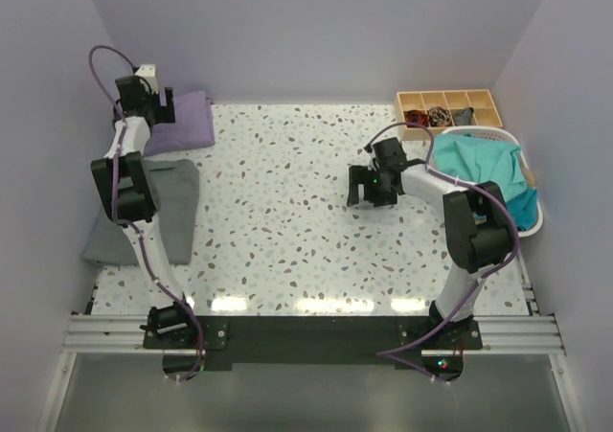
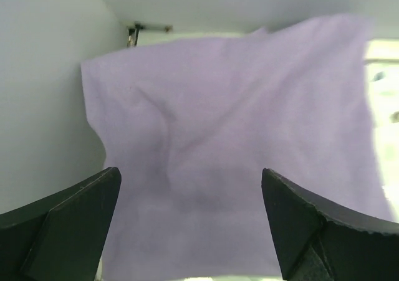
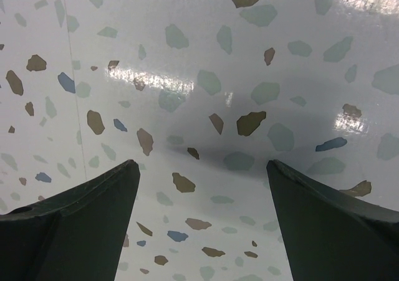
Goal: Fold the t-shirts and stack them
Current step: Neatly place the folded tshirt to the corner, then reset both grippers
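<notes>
Top view: purple shirt (image 1: 184, 121) is lying at upper left, with left gripper (image 1: 159, 104) hovering over its left edge. Grey shirt (image 1: 144, 216) is lying just below it at the left edge, partly under the left arm. Teal shirts (image 1: 479, 169) are sitting in the basket (image 1: 533, 216) at right, below the tray (image 1: 450, 100). Right gripper (image 1: 369, 198) is hanging over the table (image 1: 278, 212), right of centre.

Left wrist view: left gripper (image 2: 190, 175) is standing with jaws spread wide, gripping nothing. Purple shirt (image 2: 237, 106) is filling the frame beneath.

Right wrist view: right gripper (image 3: 202, 166) is standing spread wide and empty above the speckled table (image 3: 187, 75).
</notes>
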Robot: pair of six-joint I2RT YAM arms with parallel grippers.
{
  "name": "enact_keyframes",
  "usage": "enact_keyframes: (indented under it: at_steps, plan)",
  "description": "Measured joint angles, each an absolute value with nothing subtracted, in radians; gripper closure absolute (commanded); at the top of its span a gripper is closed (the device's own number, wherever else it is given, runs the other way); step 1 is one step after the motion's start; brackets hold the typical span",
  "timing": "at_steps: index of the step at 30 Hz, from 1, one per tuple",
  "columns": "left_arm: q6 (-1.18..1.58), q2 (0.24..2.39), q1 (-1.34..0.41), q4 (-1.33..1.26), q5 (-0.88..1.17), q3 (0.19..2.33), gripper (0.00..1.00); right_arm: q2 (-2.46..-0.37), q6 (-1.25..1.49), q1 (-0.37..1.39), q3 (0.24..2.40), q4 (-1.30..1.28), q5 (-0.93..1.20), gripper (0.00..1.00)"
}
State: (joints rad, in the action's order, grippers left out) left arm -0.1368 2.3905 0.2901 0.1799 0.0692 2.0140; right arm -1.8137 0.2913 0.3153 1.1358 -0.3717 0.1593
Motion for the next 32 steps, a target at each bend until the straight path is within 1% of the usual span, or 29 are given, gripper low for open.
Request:
enact_keyframes:
  at_steps: [3,7,10,15,18,25,32]
  plan:
    - [-0.128,2.280,0.249,0.173,0.052,1.969,0.00,-1.814,0.291,0.321,1.136,-0.370,0.161,0.12]
    - [-0.112,2.065,0.166,0.146,0.017,1.871,0.00,-1.811,0.291,0.326,1.134,-0.368,0.161,0.12]
    - [-0.077,1.890,0.102,0.106,0.047,1.761,0.00,-1.801,0.291,0.327,1.127,-0.368,0.159,0.12]
    - [0.042,1.611,0.041,-0.018,0.112,1.448,0.00,-1.727,0.295,0.327,1.094,-0.369,0.149,0.11]
    - [0.093,1.485,-0.008,-0.054,0.141,1.264,0.00,-1.655,0.295,0.330,1.065,-0.367,0.147,0.11]
    - [0.158,1.290,-0.238,-0.072,0.126,0.942,0.00,-1.512,0.302,0.345,0.957,-0.353,0.139,0.11]
    - [0.223,1.245,-0.373,-0.115,0.034,0.746,0.00,-1.472,0.306,0.349,0.895,-0.353,0.095,0.11]
